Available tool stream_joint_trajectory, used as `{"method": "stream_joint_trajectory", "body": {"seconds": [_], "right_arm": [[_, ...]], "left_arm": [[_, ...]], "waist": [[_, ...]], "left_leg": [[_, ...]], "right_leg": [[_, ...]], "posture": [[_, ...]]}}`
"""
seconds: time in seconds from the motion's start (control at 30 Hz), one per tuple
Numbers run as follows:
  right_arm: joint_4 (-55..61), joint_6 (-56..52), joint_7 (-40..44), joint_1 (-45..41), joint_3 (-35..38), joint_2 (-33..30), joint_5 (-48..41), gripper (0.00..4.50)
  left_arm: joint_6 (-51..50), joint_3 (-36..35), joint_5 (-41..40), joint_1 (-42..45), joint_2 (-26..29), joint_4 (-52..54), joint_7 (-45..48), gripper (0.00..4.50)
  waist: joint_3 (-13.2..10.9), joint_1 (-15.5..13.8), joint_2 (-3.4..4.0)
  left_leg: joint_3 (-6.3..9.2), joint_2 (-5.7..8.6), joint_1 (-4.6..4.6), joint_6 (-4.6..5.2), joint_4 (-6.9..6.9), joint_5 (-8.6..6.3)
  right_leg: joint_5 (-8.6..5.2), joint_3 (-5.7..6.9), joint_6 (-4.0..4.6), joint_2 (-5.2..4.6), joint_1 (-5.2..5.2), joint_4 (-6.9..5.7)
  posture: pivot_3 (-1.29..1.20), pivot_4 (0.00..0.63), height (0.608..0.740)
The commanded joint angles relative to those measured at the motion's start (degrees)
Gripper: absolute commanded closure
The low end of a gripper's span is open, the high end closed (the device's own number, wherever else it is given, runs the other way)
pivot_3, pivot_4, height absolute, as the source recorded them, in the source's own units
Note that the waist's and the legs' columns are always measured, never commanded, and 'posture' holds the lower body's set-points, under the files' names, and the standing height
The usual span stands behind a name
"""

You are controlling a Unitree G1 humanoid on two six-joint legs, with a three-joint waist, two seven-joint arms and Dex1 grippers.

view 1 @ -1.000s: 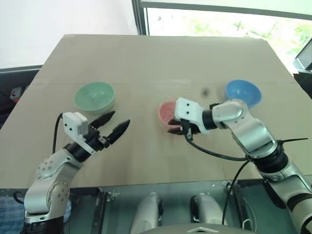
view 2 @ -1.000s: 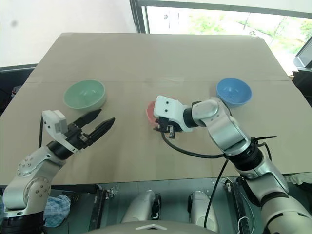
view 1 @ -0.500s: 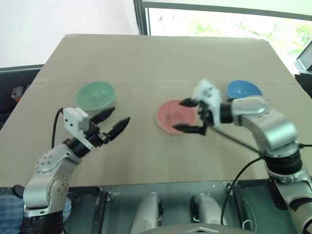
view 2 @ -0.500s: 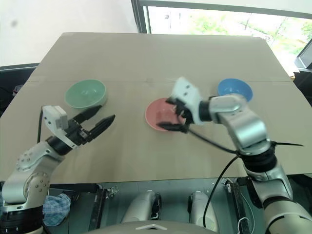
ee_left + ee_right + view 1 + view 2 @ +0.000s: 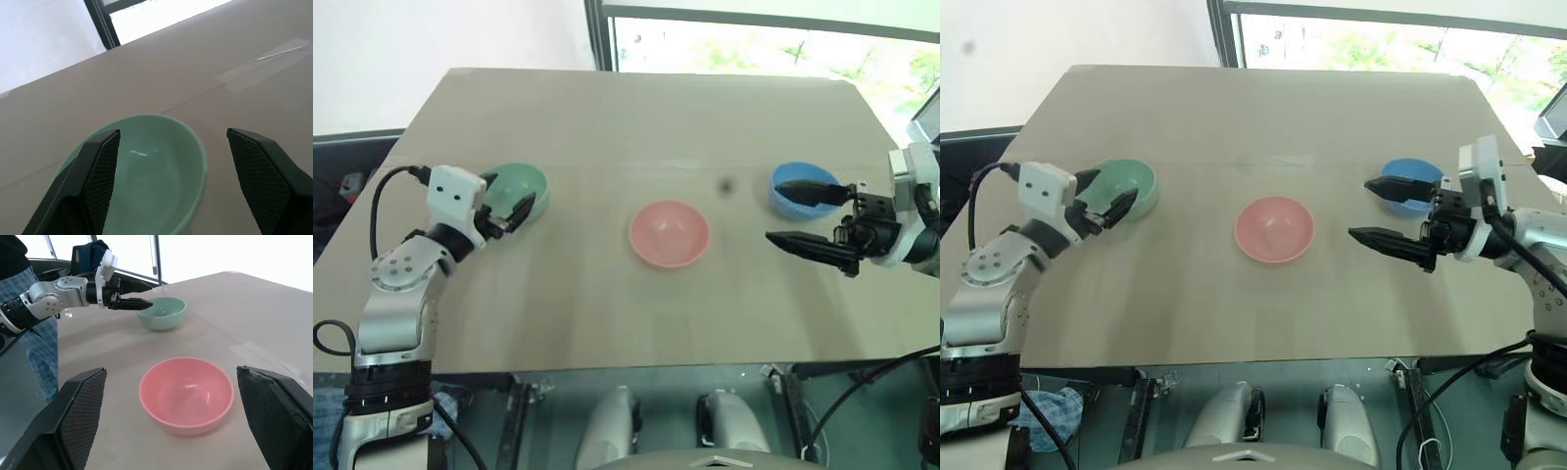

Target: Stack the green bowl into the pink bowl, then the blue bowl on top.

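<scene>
The green bowl (image 5: 527,185) stands on the left of the table. My left gripper (image 5: 514,194) is open at its near rim, and the bowl (image 5: 151,166) lies between and ahead of the two fingers (image 5: 100,169). Upright and free in the middle sits the pink bowl (image 5: 669,233). On the right is the blue bowl (image 5: 803,190). My right gripper (image 5: 771,211) hangs open just beside it, pointing left toward the pink bowl (image 5: 186,394), with nothing between its fingers (image 5: 80,413).
The tan tabletop (image 5: 636,117) stretches back to a window frame (image 5: 593,34). A strip of clear tape (image 5: 266,61) lies on the table beyond the green bowl. A person's checked garment (image 5: 41,350) stands off the table's left side.
My right gripper has let go of the pink bowl, opened and swung right to beside the blue bowl. My left gripper has moved forward up to the green bowl.
</scene>
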State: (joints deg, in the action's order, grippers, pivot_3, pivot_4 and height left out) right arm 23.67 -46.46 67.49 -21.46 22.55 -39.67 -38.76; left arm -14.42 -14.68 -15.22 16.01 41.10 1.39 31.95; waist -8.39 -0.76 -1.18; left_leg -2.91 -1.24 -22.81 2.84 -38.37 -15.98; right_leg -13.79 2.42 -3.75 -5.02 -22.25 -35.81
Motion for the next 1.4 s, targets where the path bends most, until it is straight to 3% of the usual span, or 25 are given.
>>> {"method": "stream_joint_trajectory", "body": {"seconds": [0.03, 0.37, 0.67, 0.8, 0.83, 1.03, 1.4], "right_arm": [[1.5, 3.9, -1.0, 1.0, 2.7, -1.3, -2.3, 0.04], [4.7, 8.5, -4.8, 4.8, 3.0, -2.4, -6.3, 0.04], [5.0, 9.4, -7.5, 6.0, 3.7, -3.2, -10.2, 0.04], [5.3, 11.8, -7.4, 6.4, 3.6, -3.6, -10.5, 0.00], [5.2, 12.5, -7.4, 6.4, 3.5, -3.6, -10.4, 0.00], [5.3, 15.2, -8.0, 7.1, 2.5, -3.4, -10.2, 0.00], [4.9, 17.4, -9.2, 8.0, 0.8, -3.6, -9.5, 0.00]], "left_arm": [[-0.1, 1.9, 2.5, 2.6, 1.9, -3.1, 1.4, 0.80], [-1.7, 8.4, 7.1, 7.7, 2.8, -10.5, 6.1, 0.80], [-11.7, 12.6, 10.2, 14.2, 3.7, -16.9, 7.7, 0.80], [-11.9, 14.3, 11.0, 16.2, 4.2, -19.0, 9.9, 1.74], [-11.8, 14.4, 11.2, 16.4, 4.1, -19.2, 10.2, 2.28], [-10.4, 14.7, 12.5, 19.4, 3.8, -23.5, 10.0, 4.45], [-9.7, 15.8, 11.6, 25.4, 2.0, -25.6, 14.7, 4.45]], "waist": [[0.0, -0.1, 0.00], [0.0, -0.1, -0.02], [0.0, -0.1, -0.04], [0.0, -0.1, -0.05], [0.0, -0.1, -0.05], [0.0, -0.3, -0.03], [0.0, -0.3, -0.06]], "left_leg": [[0.00, 0.00, 0.00, 0.00, 0.00, 0.00], [0.02, 0.01, -0.06, 0.02, 0.00, -0.01], [0.01, 0.00, -0.04, 0.02, -0.06, 0.00], [0.02, 0.02, -0.07, 0.04, -0.08, -0.01], [0.02, 0.02, -0.08, 0.04, -0.07, -0.02], [0.04, 0.02, -0.04, 0.04, -0.13, -0.01], [0.06, 0.03, 0.05, 0.05, -0.19, -0.02]], "right_leg": [[0.00, 0.01, 0.00, 0.01, 0.00, 0.00], [0.00, 0.05, -0.01, 0.01, 0.00, -0.01], [0.00, 0.03, -0.02, 0.03, 0.00, -0.04], [0.00, 0.04, -0.03, 0.02, 0.01, -0.04], [0.00, 0.04, -0.03, 0.02, 0.01, -0.05], [0.00, 0.06, -0.03, 0.03, 0.04, -0.04], [0.00, 0.07, -0.03, 0.02, 0.18, -0.05]], "posture": [[0.00, 0.150, 0.740], [0.00, 0.150, 0.740], [0.00, 0.150, 0.740], [0.00, 0.150, 0.740], [0.00, 0.150, 0.740], [0.00, 0.150, 0.740], [0.00, 0.150, 0.740]]}}
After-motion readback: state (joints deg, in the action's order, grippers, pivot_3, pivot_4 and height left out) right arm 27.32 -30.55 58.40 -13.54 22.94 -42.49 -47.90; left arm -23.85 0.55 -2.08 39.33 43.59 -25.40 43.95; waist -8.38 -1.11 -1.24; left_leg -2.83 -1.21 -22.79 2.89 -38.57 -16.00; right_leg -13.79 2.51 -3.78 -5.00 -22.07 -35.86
